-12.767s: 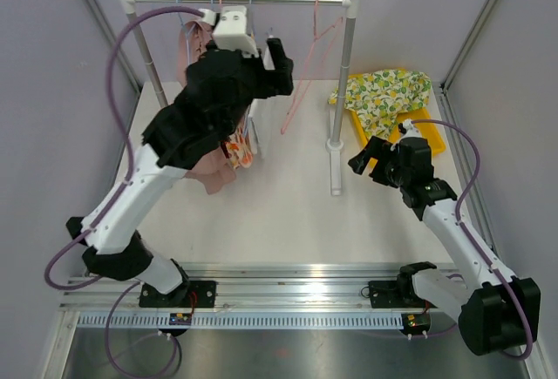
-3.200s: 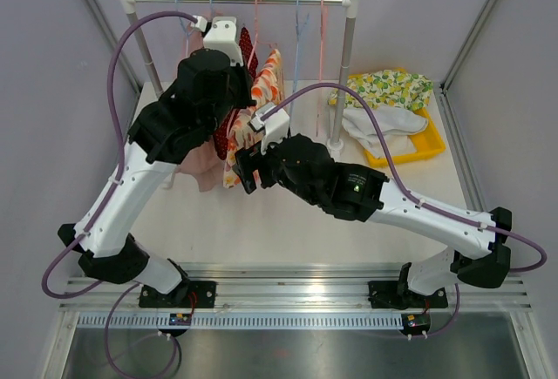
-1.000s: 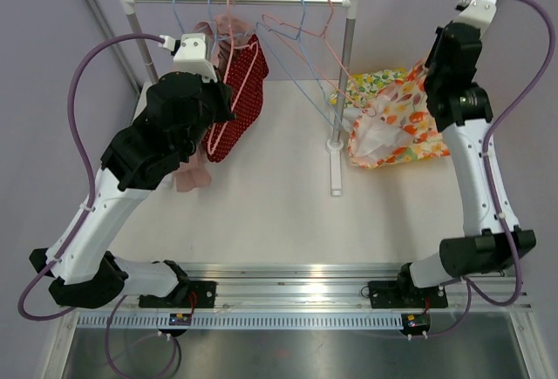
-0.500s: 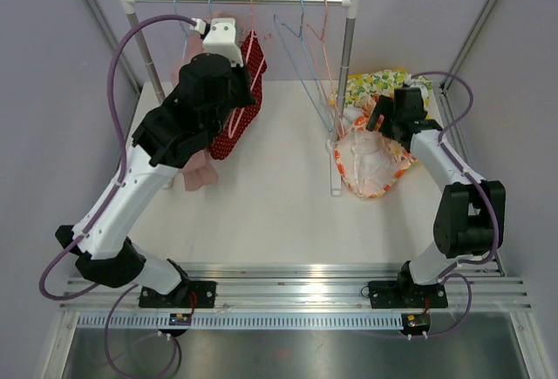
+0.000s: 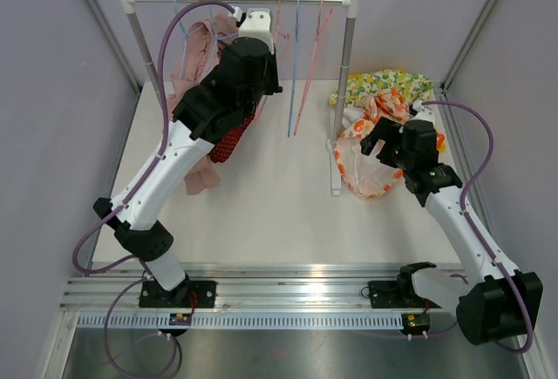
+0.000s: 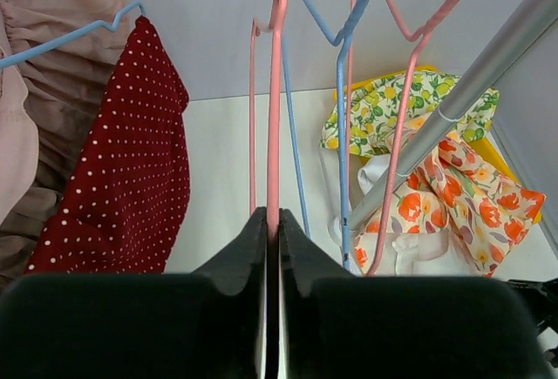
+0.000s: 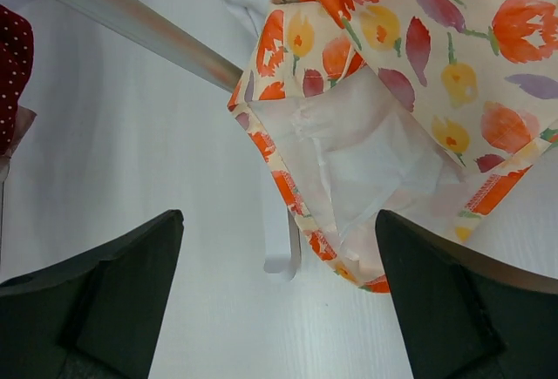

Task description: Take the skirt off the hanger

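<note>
Soft, light floral skirt (image 5: 370,179) lies crumpled, unhung, at the frame's centre right; pinch its hem. The right gripper (image 7: 279,222) gapes empty; the left gripper (image 6: 272,222) clamps 1 pink hanger (image 6: 275,91)

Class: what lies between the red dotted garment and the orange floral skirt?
In the top view, empty hangers and the rack's right post stand between them.

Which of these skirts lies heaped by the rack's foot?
The orange-flowered skirt, lying beside the rack's right post. The red dotted skirt and the beige skirt hang on hangers.
</note>
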Available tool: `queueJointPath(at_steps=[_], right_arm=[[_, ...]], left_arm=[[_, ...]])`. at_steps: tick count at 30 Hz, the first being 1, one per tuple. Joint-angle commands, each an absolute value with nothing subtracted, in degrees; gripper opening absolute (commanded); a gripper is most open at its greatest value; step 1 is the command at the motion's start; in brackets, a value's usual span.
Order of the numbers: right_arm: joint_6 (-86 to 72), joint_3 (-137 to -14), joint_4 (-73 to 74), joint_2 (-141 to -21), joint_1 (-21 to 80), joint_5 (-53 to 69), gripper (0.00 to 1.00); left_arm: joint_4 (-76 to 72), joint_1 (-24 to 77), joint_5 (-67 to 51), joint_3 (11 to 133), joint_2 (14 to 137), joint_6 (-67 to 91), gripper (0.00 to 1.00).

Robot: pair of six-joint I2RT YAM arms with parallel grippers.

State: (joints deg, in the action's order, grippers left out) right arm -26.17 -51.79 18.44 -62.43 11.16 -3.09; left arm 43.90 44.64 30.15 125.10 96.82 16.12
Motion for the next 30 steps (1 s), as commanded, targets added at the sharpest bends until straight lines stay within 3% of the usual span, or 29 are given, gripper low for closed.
queueJointPath(at_steps=[1, 5, 11, 30], right_arm=[[-26.7, -51.7, 20.5, -61.1, 11.7, -2.6, 0.99], [-26.5, -52.4, 22.5, -58.0, 11.8, -2.1, 0.99], [-26.1, -51.2, 25.6, -53.3, 12.0, -1.6, 0.99], [-25.4, -50.9, 29.3, -50.8, 12.0, -2.5, 1.0]], left_arm=[[42.1, 44.5, 28.9, 124.9, 94.1, 18.8, 0.19], [44.3, 44.5, 30.0, 125.0, 90.5, 17.5, 0.51], [48.8, 39.8, 30.8, 126.4, 84.9, 14.4, 0.69], [45.6, 25.9, 17.9, 116.3, 85.7, 13.5, 0.66]])
